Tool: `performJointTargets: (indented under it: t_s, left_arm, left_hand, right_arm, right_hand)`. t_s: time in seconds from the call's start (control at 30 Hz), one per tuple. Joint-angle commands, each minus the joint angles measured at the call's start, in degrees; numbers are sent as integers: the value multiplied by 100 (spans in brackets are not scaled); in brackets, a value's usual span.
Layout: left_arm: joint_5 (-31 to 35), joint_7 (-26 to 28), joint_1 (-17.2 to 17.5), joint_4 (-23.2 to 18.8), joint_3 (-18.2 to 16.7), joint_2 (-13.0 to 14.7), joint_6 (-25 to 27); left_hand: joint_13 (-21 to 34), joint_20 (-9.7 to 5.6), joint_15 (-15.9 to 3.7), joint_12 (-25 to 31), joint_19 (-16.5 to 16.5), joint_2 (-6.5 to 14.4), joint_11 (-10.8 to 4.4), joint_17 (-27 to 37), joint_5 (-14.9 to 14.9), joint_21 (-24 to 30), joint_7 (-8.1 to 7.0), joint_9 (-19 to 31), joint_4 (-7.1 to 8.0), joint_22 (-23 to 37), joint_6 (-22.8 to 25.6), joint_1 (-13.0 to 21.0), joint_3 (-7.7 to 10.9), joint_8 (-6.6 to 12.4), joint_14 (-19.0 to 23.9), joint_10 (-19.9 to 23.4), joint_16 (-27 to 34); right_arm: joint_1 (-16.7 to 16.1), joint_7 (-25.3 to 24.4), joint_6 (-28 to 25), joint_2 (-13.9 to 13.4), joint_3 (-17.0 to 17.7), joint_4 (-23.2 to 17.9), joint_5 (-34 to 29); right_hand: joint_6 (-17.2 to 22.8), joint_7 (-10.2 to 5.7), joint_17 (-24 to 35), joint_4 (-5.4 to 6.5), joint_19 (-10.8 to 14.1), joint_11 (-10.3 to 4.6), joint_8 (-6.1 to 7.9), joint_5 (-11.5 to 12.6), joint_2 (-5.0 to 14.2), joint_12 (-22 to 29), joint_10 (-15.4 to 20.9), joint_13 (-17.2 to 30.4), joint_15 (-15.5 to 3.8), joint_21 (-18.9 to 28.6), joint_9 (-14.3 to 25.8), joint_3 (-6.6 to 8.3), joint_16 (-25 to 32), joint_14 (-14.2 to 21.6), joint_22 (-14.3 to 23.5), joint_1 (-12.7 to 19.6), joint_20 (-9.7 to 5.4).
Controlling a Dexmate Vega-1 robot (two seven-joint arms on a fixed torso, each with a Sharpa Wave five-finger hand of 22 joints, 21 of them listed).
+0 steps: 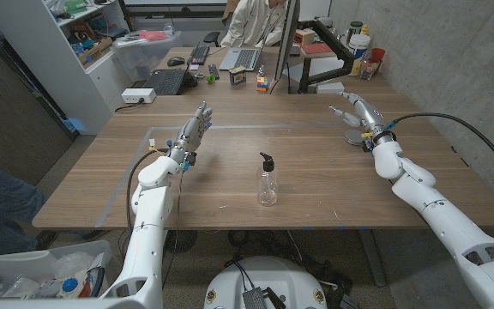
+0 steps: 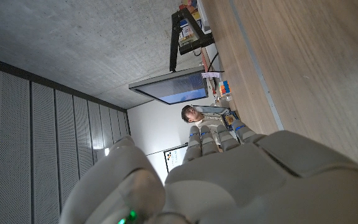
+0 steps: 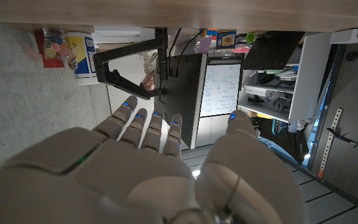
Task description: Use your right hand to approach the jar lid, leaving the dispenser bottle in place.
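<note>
- My right hand [image 1: 355,115] is out over the far right part of the wooden table [image 1: 316,184]. Its fingers are spread apart and it holds nothing.
- From my right wrist I see the palm side of my right hand [image 3: 148,168] with its fingers [image 3: 143,127] reaching out, straight and apart, and nothing between them.
- My left hand [image 1: 192,130] is up on the left side of the table. Its fingers are straight and close side by side, and it holds nothing.
- From my left wrist I see the palm side of my left hand [image 2: 229,180] beside the wood of the table [image 2: 303,62].
- The bottle [image 1: 268,181] stands upright near the middle of the table, closer to my edge. It is clear, with a black pump top [image 1: 267,160].
- The bottle is between my two hands and well apart from both. Nothing touches it.
- I can make out a jar lid on the table near my right hand.
- At the far end of the table I see a laptop [image 1: 245,58] and a person [image 1: 251,21] sitting behind it.
</note>
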Motion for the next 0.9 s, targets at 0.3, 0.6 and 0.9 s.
performJointTargets:
  t_s: [0.3,0.6,0.9]
  left_arm:
    - [34,2,-26,63,21,-7,12]
    - [60,18,1,-28,24,-14,79]
    - [90,57,56,-164,-9,-11,139]
  left_hand:
    - [15,23,27,-1,-8,44,11,15,35,-29,-15,35,6,14,55,33,-46,-14,6,0,-15]
    - [15,-64,92,-6,4,55,93,15,34,-66,-9,36,0,15,65,44,-63,-17,9,-6,-17]
    - [15,-2,87,-10,7,65,108,16,33,-95,-22,36,-2,16,60,50,-75,-23,8,-16,-18]
  right_arm:
    - [-11,53,-484,-278,-198,-210,-354]
    - [16,197,-746,-337,-276,-282,-463]
    - [64,392,-959,-408,-348,-342,-542]
  right_hand:
    - [-60,8,10,0,-84,-52,4,81,-31,-34,-115,19,209,-100,8,-32,45,-64,19,-45,88]
    - [-99,24,8,9,-125,-35,6,126,-10,-14,-129,22,482,-173,8,-46,92,31,24,-68,321]
    - [-141,27,9,17,-195,17,-1,143,7,-26,-193,23,509,-226,7,-52,57,-65,28,-83,386]
